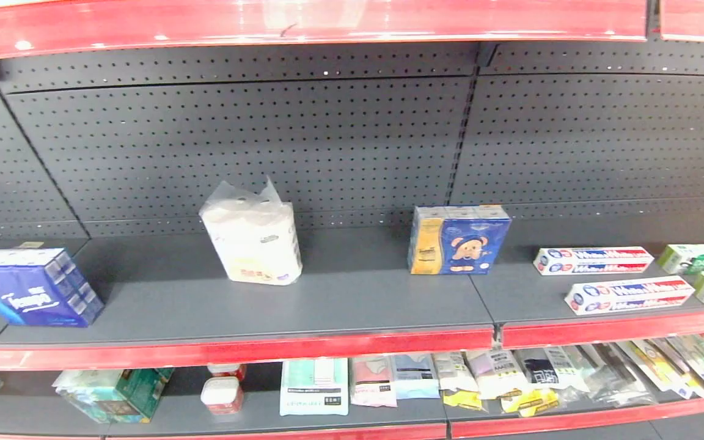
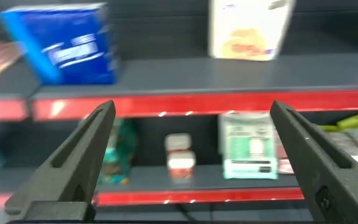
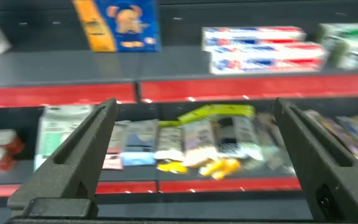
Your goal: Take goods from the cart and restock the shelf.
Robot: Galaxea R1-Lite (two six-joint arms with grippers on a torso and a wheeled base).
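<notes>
The left tool (image 2: 191, 107) is hanging before the shelf (image 1: 358, 293) with its two dark fingers spread wide and nothing between them, and the right tool (image 3: 196, 102) is hanging in the same released way, also empty. The goods are sitting on the grey shelf board behind its red front strip. A blue tissue pack (image 1: 33, 286) is lying tilted at the left end. A pack of paper rolls (image 1: 253, 241) in clear wrap is standing upright toward the middle, well apart from it. A bear-printed tissue pack (image 1: 459, 239) in blue and yellow is standing farther right, near the seam between two boards. Two toothpaste boxes (image 1: 593, 260) are lying flat beyond it, one in front of the other, and green boxes (image 1: 703, 258) are lying just beside them at the right edge. On the lower shelf (image 1: 34, 421) a green carton (image 1: 117, 394) is lying at the left, two small red-and-white jars (image 1: 222, 394) are standing near it, a white-and-green pouch (image 1: 314, 386) is standing just beside them, and a row of overlapping sachets (image 1: 511, 373) is stretching off to the right.
</notes>
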